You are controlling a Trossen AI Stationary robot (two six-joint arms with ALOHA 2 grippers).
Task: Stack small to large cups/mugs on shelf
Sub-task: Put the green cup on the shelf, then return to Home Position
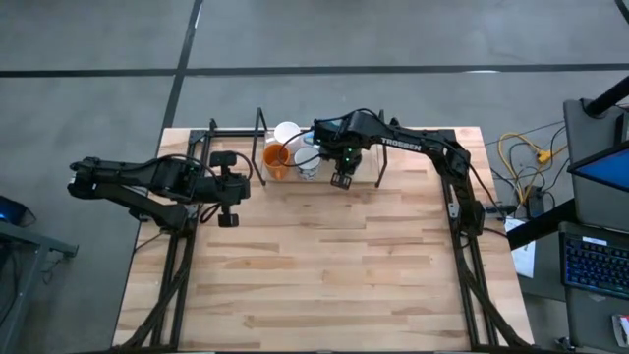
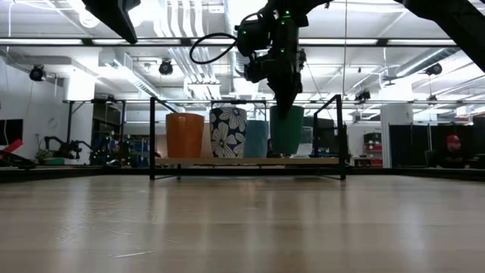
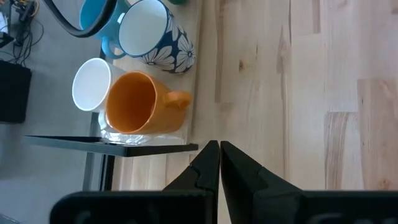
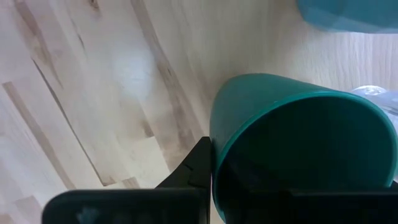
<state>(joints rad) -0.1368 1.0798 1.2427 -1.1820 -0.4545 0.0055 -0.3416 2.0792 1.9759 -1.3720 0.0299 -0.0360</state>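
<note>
The right end effector (image 2: 286, 106), clenched on the rim of the dark teal-green plastic cup (image 2: 286, 130) standing on the low light-wood wire-framed shelf (image 2: 250, 161), seems mid-placement; releasing should follow.

On the shelf (image 2: 250, 160), at the tabletop's (image 1: 324, 265) far edge, the cups stand in a row: handled mug (image 2: 185, 135) at the left end, patterned mug (image 2: 228, 132) beside it (another cup (image 2: 255, 139) follows), and the last cup (image 2: 287, 130) rightmost.
</note>
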